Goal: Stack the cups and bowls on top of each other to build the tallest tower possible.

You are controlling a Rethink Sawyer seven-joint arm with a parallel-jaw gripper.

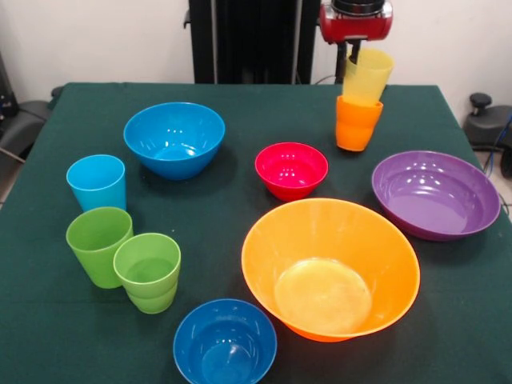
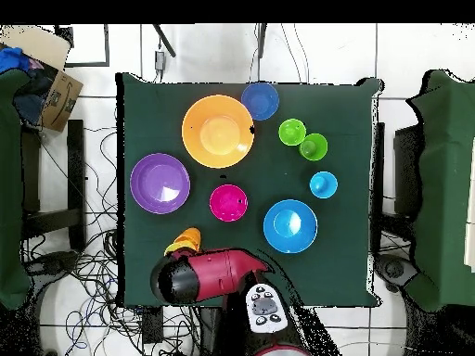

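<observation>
My gripper [image 1: 352, 68] hangs from the red wrist at the table's far right and is shut on the rim of the yellow cup [image 1: 368, 76]. The yellow cup is tilted, with its base in the orange cup [image 1: 357, 124], which stands on the green cloth. In the overhead view the arm covers the gripper and only the orange cup [image 2: 188, 237] and part of the yellow cup peek out. The red bowl [image 1: 291, 169], the purple bowl [image 1: 435, 194], the large orange bowl [image 1: 330, 268], two blue bowls [image 1: 174, 138] [image 1: 225, 342], the light blue cup [image 1: 97, 182], the plain green cup [image 1: 98, 244] and the stepped green cup [image 1: 148, 272] stand apart.
The black pedestal [image 1: 248, 40] stands behind the table's far edge. The purple bowl lies close in front of the orange cup, to its right. Chairs flank the table and a cardboard box [image 2: 56, 93] sits beside it. Cables lie on the floor.
</observation>
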